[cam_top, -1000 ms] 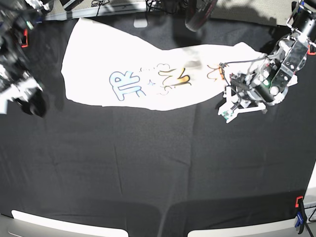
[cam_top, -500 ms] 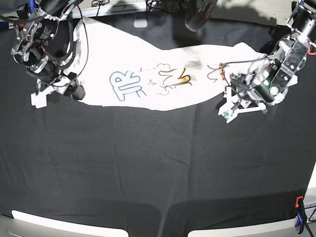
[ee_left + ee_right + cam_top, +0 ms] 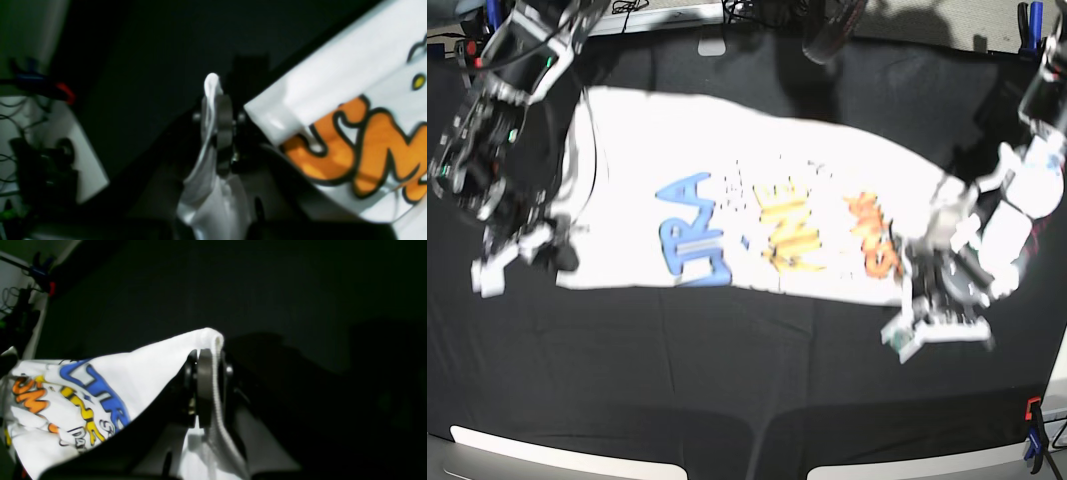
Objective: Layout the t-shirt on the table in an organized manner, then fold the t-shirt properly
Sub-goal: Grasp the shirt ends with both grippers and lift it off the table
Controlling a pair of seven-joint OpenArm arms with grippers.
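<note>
The white t-shirt [image 3: 727, 170] with blue, yellow and orange lettering is held up off the black table [image 3: 727, 380], print showing, stretched between both arms. On the base view's right, my left gripper [image 3: 922, 290] is shut on the shirt's edge by the orange letters. The left wrist view shows its jaws [image 3: 217, 113] pinching a fold of white cloth, the t-shirt [image 3: 333, 83] spreading off to the right. On the base view's left, my right gripper [image 3: 549, 250] is shut on the opposite edge. The right wrist view shows its jaws [image 3: 207, 373] clamped on the ribbed hem of the t-shirt [image 3: 150, 356].
An orange and blue clamp [image 3: 1032, 425] holds the black cloth at the front right corner, and blue clamps [image 3: 1027, 20] sit at the back right. Cables and a dark object [image 3: 827, 35] lie along the back edge. White panels [image 3: 557, 455] line the front.
My right arm swung in from the left and closed on the shirt's edge. Both arms drew the shirt toward the front, opening the folded cloth so the full lettering shows.
</note>
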